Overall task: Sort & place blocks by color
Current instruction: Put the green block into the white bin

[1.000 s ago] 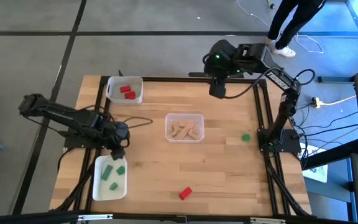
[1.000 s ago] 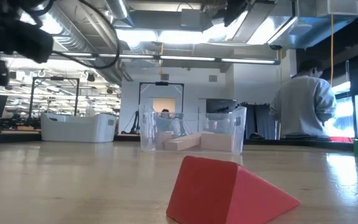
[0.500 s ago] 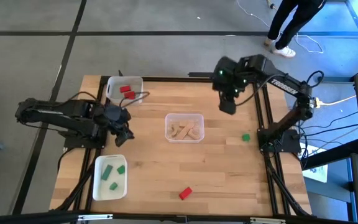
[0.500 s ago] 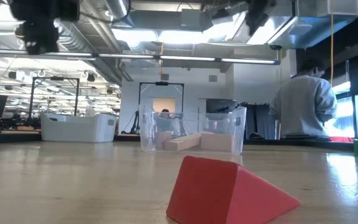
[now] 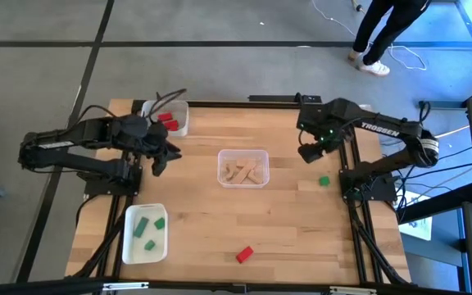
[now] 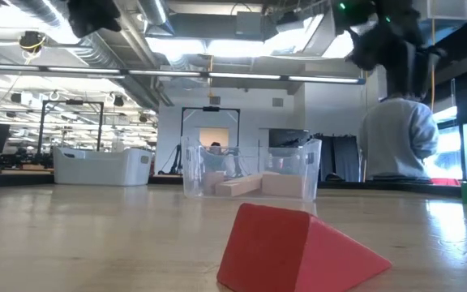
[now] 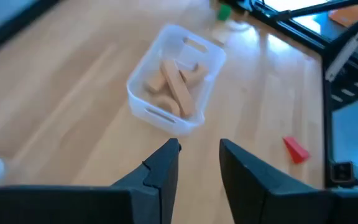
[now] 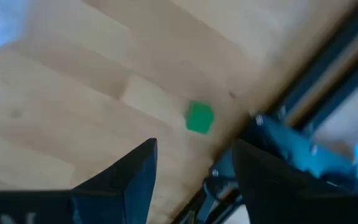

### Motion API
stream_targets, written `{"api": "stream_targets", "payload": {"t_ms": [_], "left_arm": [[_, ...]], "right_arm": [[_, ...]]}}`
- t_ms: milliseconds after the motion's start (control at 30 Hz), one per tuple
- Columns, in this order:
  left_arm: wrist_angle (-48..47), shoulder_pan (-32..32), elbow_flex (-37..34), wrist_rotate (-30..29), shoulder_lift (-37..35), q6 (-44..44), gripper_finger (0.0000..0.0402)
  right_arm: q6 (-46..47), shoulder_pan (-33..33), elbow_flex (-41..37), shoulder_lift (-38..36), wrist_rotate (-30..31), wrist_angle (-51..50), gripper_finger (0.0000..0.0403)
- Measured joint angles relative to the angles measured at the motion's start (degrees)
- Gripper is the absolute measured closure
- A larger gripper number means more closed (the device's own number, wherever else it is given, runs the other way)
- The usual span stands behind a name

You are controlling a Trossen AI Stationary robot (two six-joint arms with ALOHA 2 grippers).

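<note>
**With both claws empty, two blocks lie loose on the table**

While the right gripper [image 8: 191, 163] hangs above the table's right side, its two dark fingers stand well apart with nothing between them. Straight ahead of them in the right wrist view lies a small green block [image 8: 199, 117], flat on the bare wood, close to the black frame rail at the table's edge. From above, that same block sits just beside the right arm's base, with the gripper between it and the far edge.

Over on the left side, the left gripper [image 7: 199, 155] is held above the wood between the white tray [image 5: 179, 124] at the far left corner and the clear tray [image 5: 243, 155] in the middle. Its fingers stand a narrow gap apart and hold nothing. Ahead of them in the left wrist view sits the clear tray, holding several plain light-wood blocks [image 7: 175, 89] piled loosely together.

Inside the far white tray lie red blocks [image 5: 168, 120]. A second white tray [image 5: 129, 238] near the table's near left corner holds green blocks [image 5: 150, 227].

One red wedge block [image 5: 244, 254] lies alone on the table near the front edge, apart from every tray; it fills the foreground of the low view.

Beyond the table, a person [image 6: 395, 138] in a grey top is in the room behind.
</note>
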Motion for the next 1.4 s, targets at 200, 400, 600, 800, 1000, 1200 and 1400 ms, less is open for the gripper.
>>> {"api": "stream_targets", "payload": {"t_ms": [200, 400, 600, 800, 1000, 1200, 1400], "left_arm": [[0.03, 5.20, 3.55, 0.93, 4.46, 10.54, 0.0294], [0.03, 10.38, 6.92, 5.86, 10.06, 16.80, 0.0294], [0.18, 13.41, 8.24, 12.15, 13.86, 18.95, 0.0294], [0.20, 15.08, 8.33, 14.28, 15.33, 18.95, 0.0294], [0.26, 15.47, 8.33, 16.59, 15.31, 18.91, 0.0294], [0.26, 15.47, 8.33, 16.62, 15.31, 18.61, 0.0294], [0.28, 15.47, 8.33, 16.58, 15.31, 18.87, 0.0294]], "right_arm": [[9.36, 0.17, -12.19, -3.77, -1.44, 3.90, 0.0196], [12.92, 0.17, -21.96, -5.39, -1.57, 11.33, 0.0196], [13.68, 0.17, -30.77, -5.37, -4.56, 18.33, 0.0196], [15.02, 0.17, -35.95, -5.35, -4.96, 24.06, 0.0196], [15.19, 0.17, -38.32, -5.32, -5.79, 26.93, 0.0196], [15.21, 0.28, -41.22, -5.32, -6.42, 30.78, 0.0196], [18.35, 0.28, -44.67, -5.32, -6.46, 37.26, 0.0196]]}}
